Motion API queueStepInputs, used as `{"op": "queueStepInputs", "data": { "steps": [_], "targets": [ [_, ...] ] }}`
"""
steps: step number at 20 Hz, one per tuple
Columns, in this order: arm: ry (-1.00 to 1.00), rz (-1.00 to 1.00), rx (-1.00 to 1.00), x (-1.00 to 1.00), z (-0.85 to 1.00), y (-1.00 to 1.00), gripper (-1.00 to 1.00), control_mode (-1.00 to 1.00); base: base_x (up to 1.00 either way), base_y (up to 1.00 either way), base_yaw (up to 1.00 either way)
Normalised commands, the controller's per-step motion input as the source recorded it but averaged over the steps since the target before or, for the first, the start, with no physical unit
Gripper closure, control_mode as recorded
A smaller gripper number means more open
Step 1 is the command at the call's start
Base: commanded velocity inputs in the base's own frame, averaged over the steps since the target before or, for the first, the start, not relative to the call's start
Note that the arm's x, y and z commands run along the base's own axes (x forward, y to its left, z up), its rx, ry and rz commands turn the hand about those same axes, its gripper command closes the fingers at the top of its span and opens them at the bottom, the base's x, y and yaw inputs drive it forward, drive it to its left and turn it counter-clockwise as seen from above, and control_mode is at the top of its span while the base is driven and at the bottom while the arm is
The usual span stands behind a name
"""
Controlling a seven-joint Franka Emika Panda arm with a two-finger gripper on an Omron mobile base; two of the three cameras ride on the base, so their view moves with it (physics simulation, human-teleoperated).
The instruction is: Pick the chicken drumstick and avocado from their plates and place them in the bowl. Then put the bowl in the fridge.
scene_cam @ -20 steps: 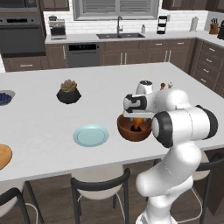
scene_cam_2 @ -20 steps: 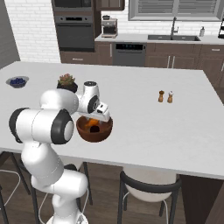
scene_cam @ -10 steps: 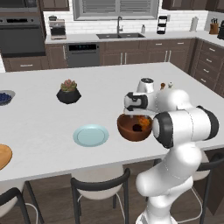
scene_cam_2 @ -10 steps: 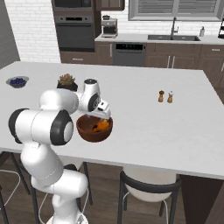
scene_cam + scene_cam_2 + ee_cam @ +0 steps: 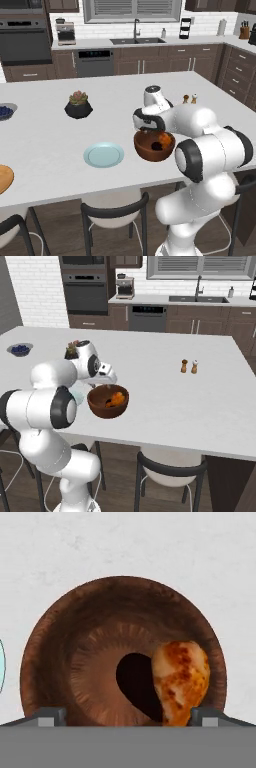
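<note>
The reddish-brown bowl stands on the white island counter near its front edge. Inside it lie the golden-orange chicken drumstick and, touching it, the dark avocado. My gripper hovers just above the bowl, pointing down, open with nothing between its fingers. The pale blue-green plate lies bare to the left of the bowl. The orange wooden plate is cut off by the left edge. The fridge is out of view.
A black pot with a succulent and a small grey bowl of blueberries stand farther back on the left. Salt and pepper shakers stand to the right. Stools line the counter's front edge.
The hand has lifted a little out of the bowl and its jaws have spread wider. The drumstick stays lying in the bowl.
</note>
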Motion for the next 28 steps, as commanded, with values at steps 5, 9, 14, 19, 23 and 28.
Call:
{"op": "queueStepInputs", "data": {
  "steps": [5,9,14,19,23,28],
  "targets": [
    [0.14,0.28,-0.30,0.22,0.05,0.99,-1.00,-1.00,0.00,0.00,0.00],
    [0.06,0.16,0.01,0.00,-0.29,0.47,-1.00,-1.00,0.00,0.00,0.00],
    [0.00,0.21,0.07,0.02,-0.43,-0.03,-1.00,-1.00,0.00,0.00,0.00],
    [0.00,0.03,0.00,-0.26,-0.32,-0.33,-1.00,-1.00,0.00,0.00,0.00],
    [-0.03,0.00,0.00,-0.62,-0.05,0.00,-1.00,-1.00,0.00,0.00,0.00],
    [-0.01,0.01,0.00,0.03,-0.02,0.00,-1.00,-1.00,0.00,0.00,0.00]
  ]
}}
